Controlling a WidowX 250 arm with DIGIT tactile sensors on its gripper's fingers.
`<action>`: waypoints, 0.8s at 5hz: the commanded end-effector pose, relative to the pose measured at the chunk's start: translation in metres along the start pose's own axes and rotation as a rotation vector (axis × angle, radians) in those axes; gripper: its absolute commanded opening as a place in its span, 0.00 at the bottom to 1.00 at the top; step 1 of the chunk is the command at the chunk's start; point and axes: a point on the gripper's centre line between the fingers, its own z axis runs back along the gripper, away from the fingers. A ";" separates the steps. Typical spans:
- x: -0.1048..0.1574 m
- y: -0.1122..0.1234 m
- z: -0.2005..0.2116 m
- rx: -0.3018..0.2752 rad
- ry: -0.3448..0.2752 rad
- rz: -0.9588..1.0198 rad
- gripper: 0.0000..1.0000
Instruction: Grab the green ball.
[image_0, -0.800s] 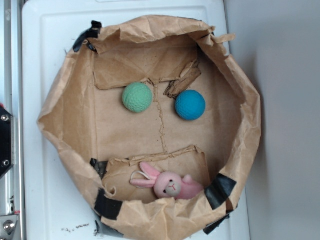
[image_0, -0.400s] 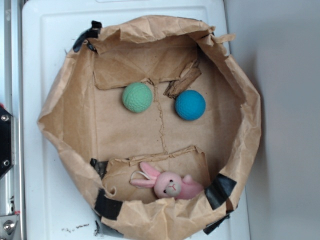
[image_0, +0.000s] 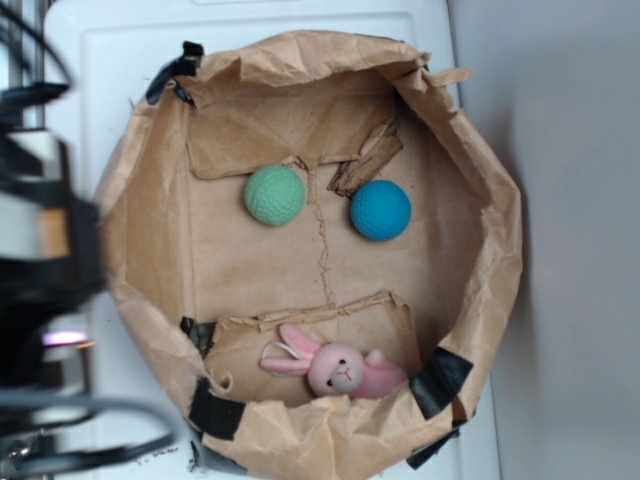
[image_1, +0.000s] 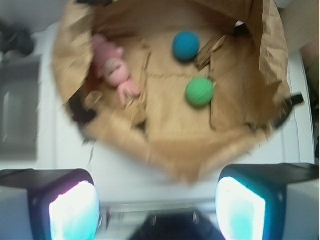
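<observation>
The green ball (image_0: 274, 194) is pale mint with a dimpled skin and lies on the floor of a brown paper bag (image_0: 480, 190), in its upper middle. It also shows in the wrist view (image_1: 200, 92). My gripper (image_1: 157, 207) is open and empty, its two pads wide apart, outside the bag over its near rim. In the exterior view the arm (image_0: 45, 260) is a dark blur at the left edge, left of the bag.
A teal-blue ball (image_0: 380, 210) lies right of the green one. A pink plush bunny (image_0: 335, 368) lies at the bag's lower part. The bag stands on a white tray (image_0: 100, 60) and has crumpled raised walls.
The arm has swept into the exterior view from the left edge, blurred by motion. The balls, bunny and bag have not moved.
</observation>
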 end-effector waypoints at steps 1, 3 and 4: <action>0.018 0.006 -0.020 -0.062 -0.056 -0.030 1.00; 0.032 0.020 -0.038 -0.008 -0.082 -0.010 1.00; 0.033 0.040 -0.045 -0.026 -0.055 0.077 1.00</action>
